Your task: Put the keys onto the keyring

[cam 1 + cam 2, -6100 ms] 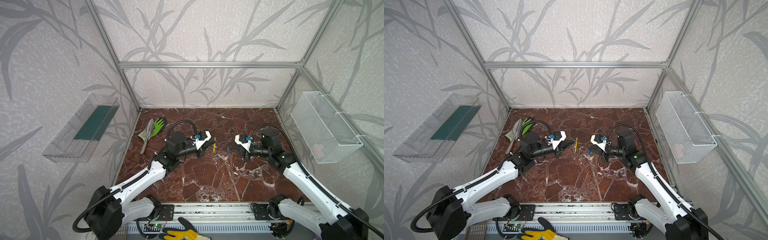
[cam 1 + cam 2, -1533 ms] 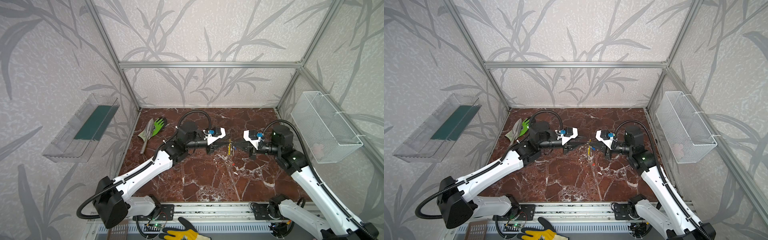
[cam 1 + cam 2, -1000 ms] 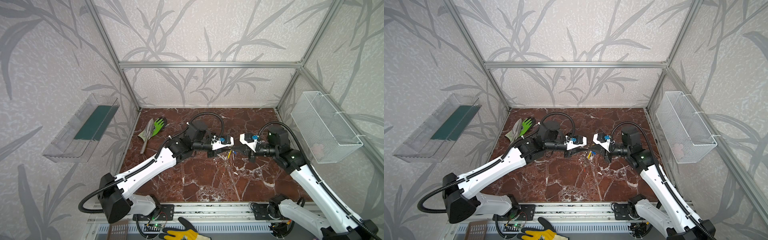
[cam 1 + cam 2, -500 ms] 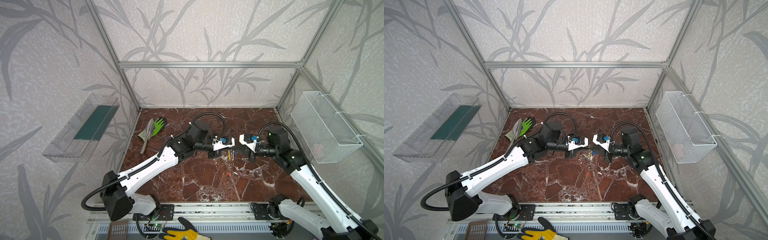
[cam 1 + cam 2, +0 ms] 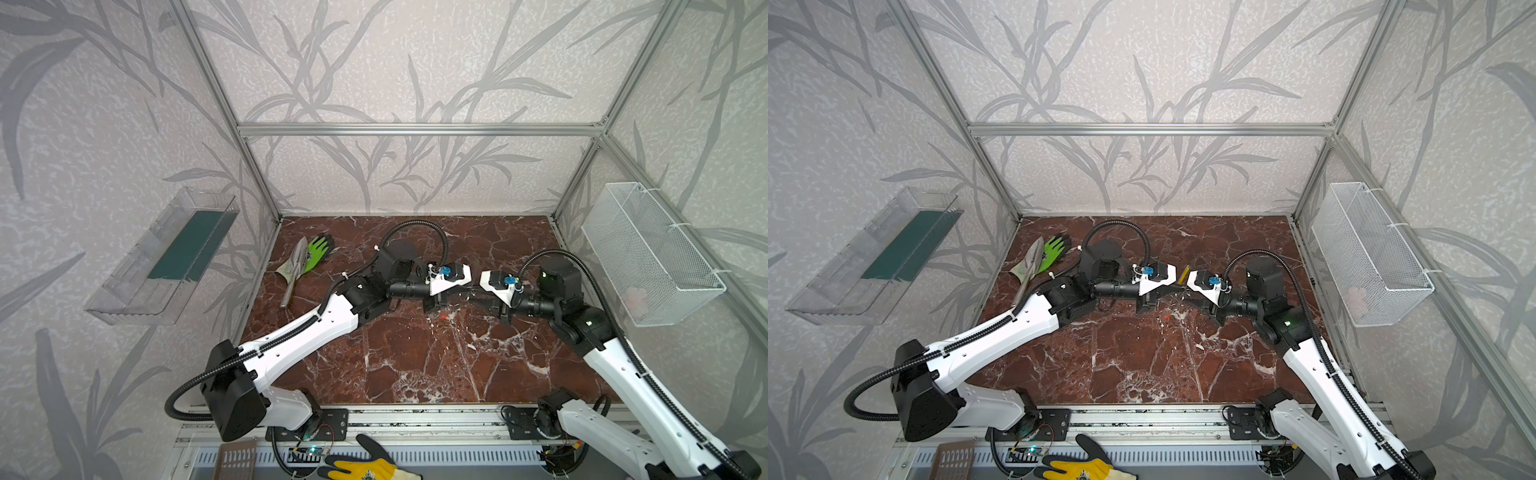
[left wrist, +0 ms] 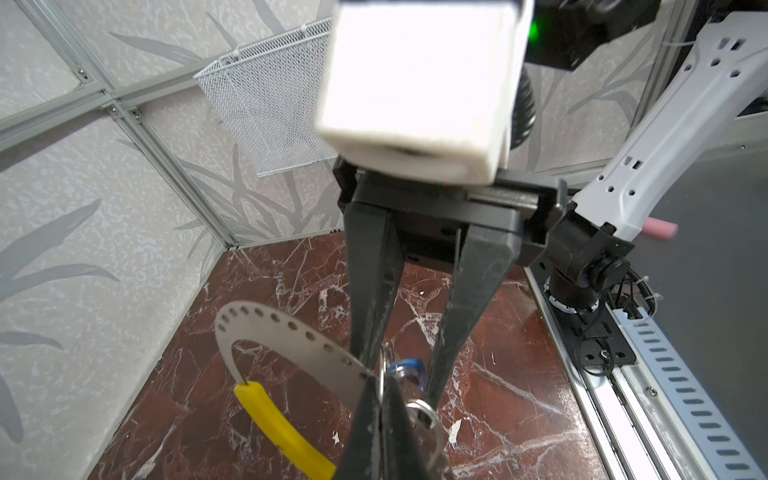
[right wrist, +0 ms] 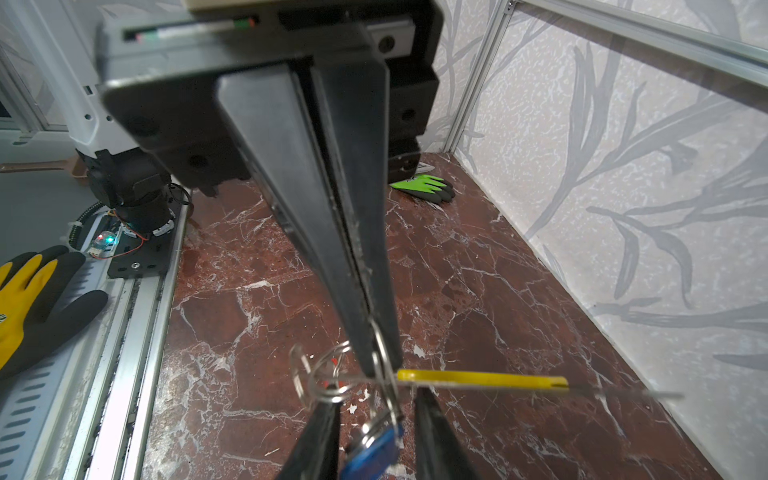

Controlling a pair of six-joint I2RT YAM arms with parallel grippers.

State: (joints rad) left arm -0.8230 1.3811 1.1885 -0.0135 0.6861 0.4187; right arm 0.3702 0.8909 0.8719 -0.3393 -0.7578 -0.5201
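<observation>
My left gripper (image 6: 380,399) is shut on the keyring (image 6: 291,336), a grey hoop with a dotted band and a yellow arc (image 6: 278,428). It holds the hoop above the middle of the table (image 5: 415,365). A key with a blue tag (image 7: 374,453) hangs from the hoop by small silver rings (image 7: 328,378). My right gripper (image 7: 374,401) faces the left one, open, its fingers (image 6: 469,299) either side of the blue tag without touching it. In a top view the yellow arc (image 5: 1182,274) shows between the two grippers. A red speck (image 5: 444,316) lies on the table below; I cannot tell whether it is a key.
A green glove (image 5: 318,249) and a trowel (image 5: 295,266) lie at the back left. A wire basket (image 5: 648,253) hangs on the right wall and a clear tray (image 5: 166,257) on the left wall. A yellow glove (image 5: 361,467) rests on the front rail.
My left gripper has shut on the keyring and my right gripper has opened off it. Both grippers have stayed close together over the table's middle.
</observation>
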